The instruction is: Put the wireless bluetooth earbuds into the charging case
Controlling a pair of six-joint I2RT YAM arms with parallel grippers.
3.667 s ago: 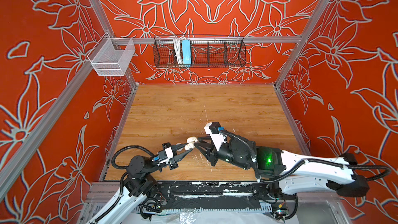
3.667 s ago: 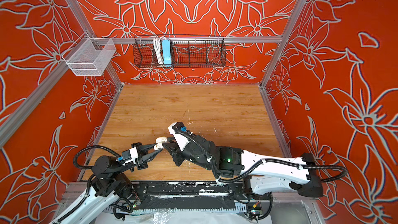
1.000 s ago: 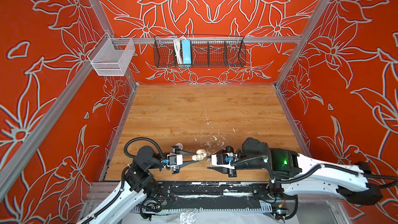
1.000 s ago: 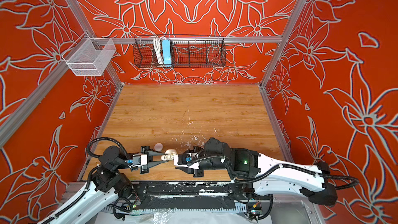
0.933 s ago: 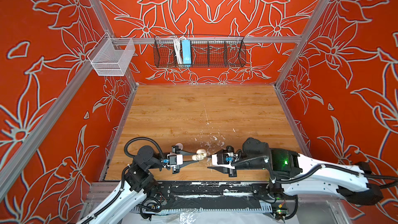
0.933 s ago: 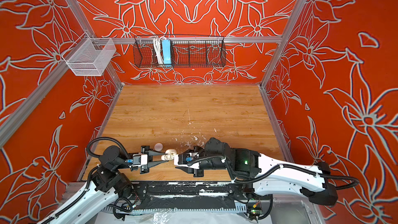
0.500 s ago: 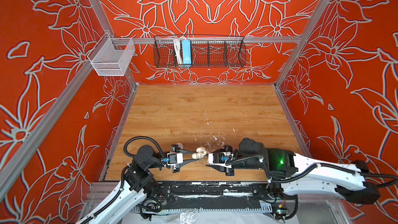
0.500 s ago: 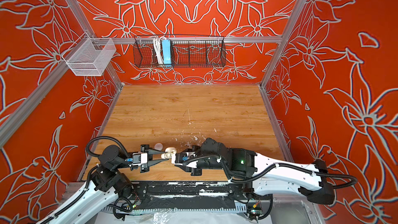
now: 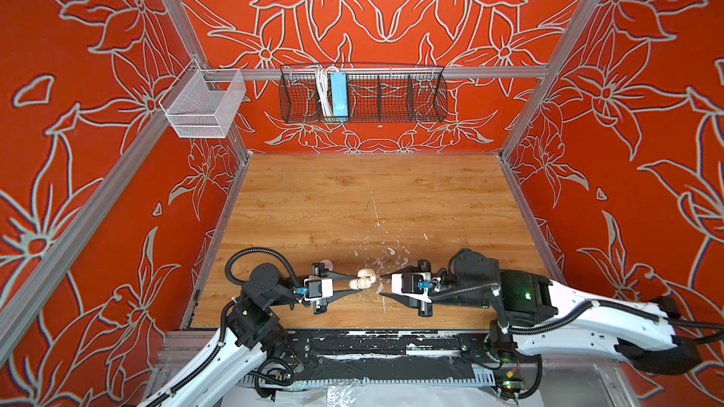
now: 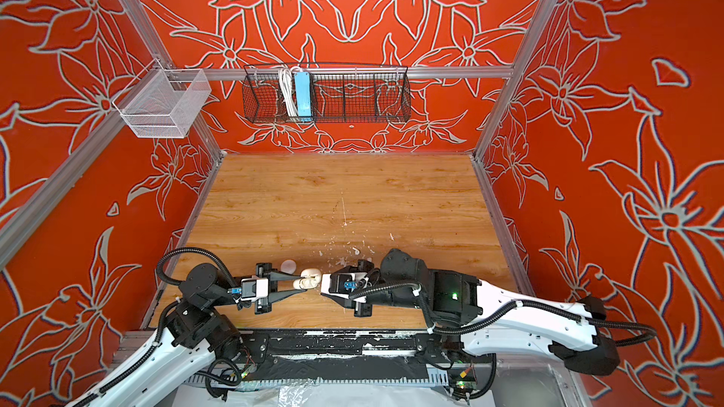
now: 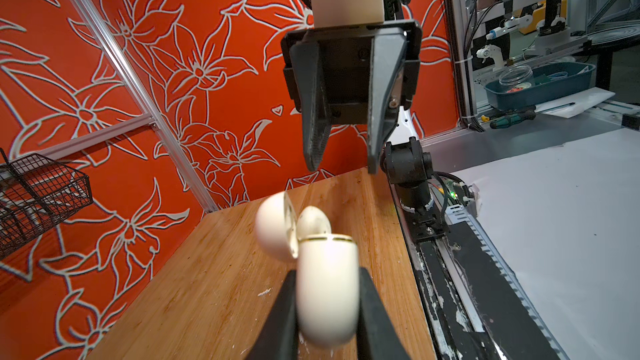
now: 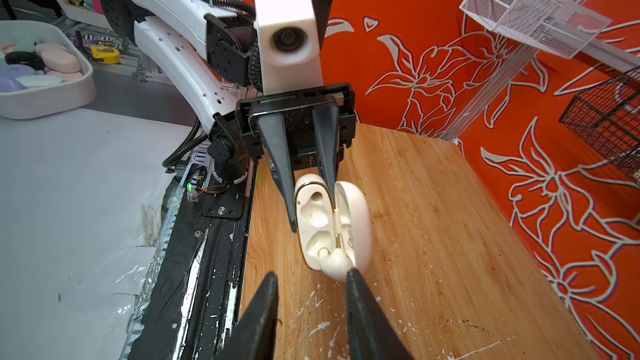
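Over the table (image 9: 352, 205), left gripper (image 9: 354, 283) clamps lid-open cream charging case (image 12: 332, 223); right gripper (image 11: 343, 167) gapes.

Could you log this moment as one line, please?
left gripper: shut on open cream plastic charging case; right gripper: open; glossy white earbud: partly in case

Free tabletop (image 9: 372, 197) beyond the charging case (image 9: 362, 282)

1. Both top views looked steeply down from high over the near edge, facing the back wall (image 9: 360, 13), far enough to hold the whole table (image 9: 372, 189).
2. The left wrist view sat close behind the left gripper (image 11: 327, 273), facing the right gripper (image 11: 343, 169).
3. The right wrist view faced the opposite way, equally close.
4. All four shared the charging case (image 9: 362, 281).
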